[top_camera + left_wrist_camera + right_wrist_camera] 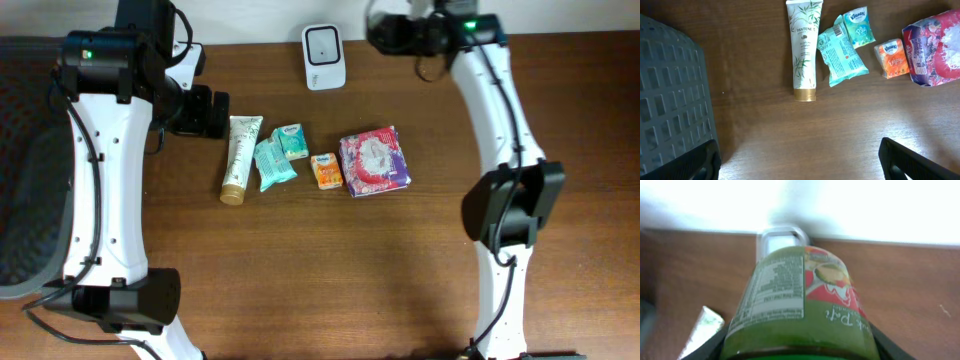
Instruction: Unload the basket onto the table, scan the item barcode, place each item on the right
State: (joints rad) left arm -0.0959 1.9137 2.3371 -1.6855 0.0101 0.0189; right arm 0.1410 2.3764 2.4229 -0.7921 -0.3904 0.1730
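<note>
A green jar (800,300) with a white nutrition label and a red picture label fills the right wrist view. My right gripper (797,345) is shut on its lower part, with a black finger (885,342) on each side. Beyond the jar's top stands the white scanner (782,234) at the table's far edge. In the overhead view the scanner (325,43) is at the back middle, with my right gripper (395,32) just to its right; the jar itself is hidden there. My left gripper (800,162) hangs open over bare wood at the left (205,110), holding nothing.
A row of goods lies mid-table: a Pantene tube (238,158), a teal wipes pack (272,165), a small Kleenex pack (291,141), an orange pack (326,171) and a pink-red tissue pack (374,161). A grey mesh basket (670,100) sits at the left edge.
</note>
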